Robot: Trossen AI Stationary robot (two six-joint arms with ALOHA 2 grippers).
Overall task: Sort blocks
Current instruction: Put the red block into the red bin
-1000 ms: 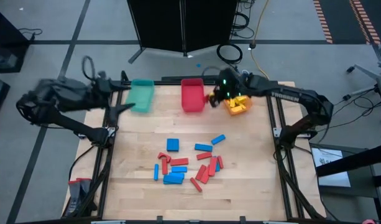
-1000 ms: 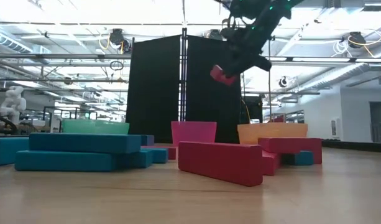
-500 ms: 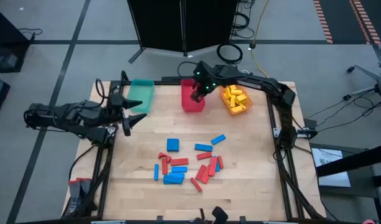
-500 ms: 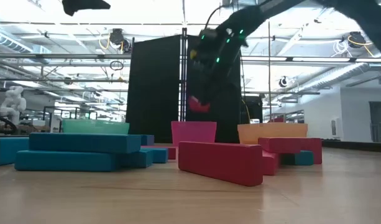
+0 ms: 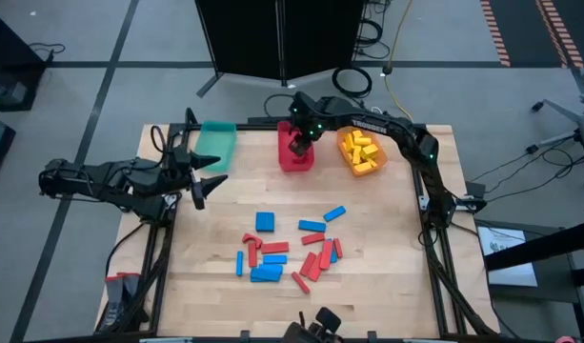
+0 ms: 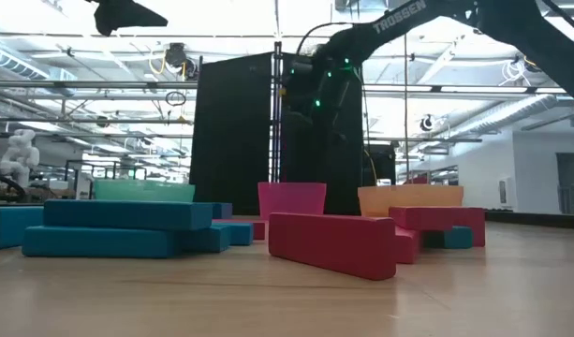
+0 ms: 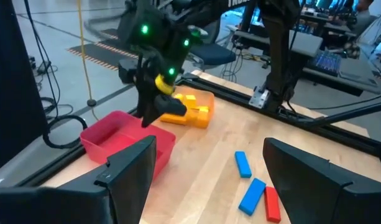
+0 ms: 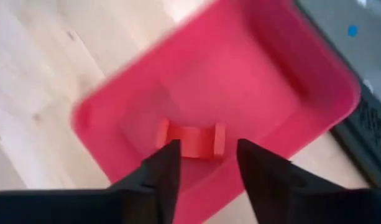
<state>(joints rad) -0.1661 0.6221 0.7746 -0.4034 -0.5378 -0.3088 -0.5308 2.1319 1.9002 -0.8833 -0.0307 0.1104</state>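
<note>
The right gripper (image 5: 296,150), fingers parted, is hovering over the red bin (image 5: 285,158) at 12 o'clock, a red block (image 8: 191,141) lying below it. Yellow blocks (image 5: 359,150) are filling the orange bin (image 5: 371,168); red and blue blocks (image 5: 290,249) are waiting mid-table. The left gripper (image 5: 202,177), spread, is idling at 9 o'clock.

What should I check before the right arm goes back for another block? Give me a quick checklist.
1. Right end effector open: ok, fingers apart.
2. Red block inside the red bin: ok.
3. Block free of the fingers: ok, it lies below them.
4. Left end effector clear of the pile: ok, it is near the teal bin.
5. Blocks left on the table: ok, red and blue remain.
</note>
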